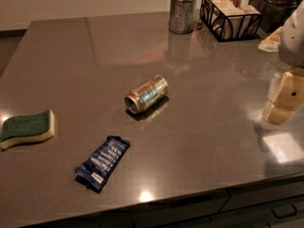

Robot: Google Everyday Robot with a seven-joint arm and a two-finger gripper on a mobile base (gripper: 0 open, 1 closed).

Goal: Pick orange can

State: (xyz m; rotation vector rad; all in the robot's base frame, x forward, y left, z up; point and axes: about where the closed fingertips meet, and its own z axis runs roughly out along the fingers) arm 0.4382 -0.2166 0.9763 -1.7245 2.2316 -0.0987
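Note:
The orange can [147, 93] lies on its side near the middle of the grey counter [71, 56], its silver end facing the front left. It is shiny orange-gold with pale markings. My gripper [283, 99] is at the right edge of the view, cream-coloured, above the counter's right side and well to the right of the can. Nothing is seen in it. The arm [293, 37] rises above it at the right edge.
A dark blue snack-bar wrapper [102, 162] lies front left of the can. A green-and-yellow sponge [27, 128] sits at the left edge. At the back stand a grey metal cup with white-tipped sticks [182, 13] and a black wire basket [230, 15]. Drawers [266, 208] run below the front edge.

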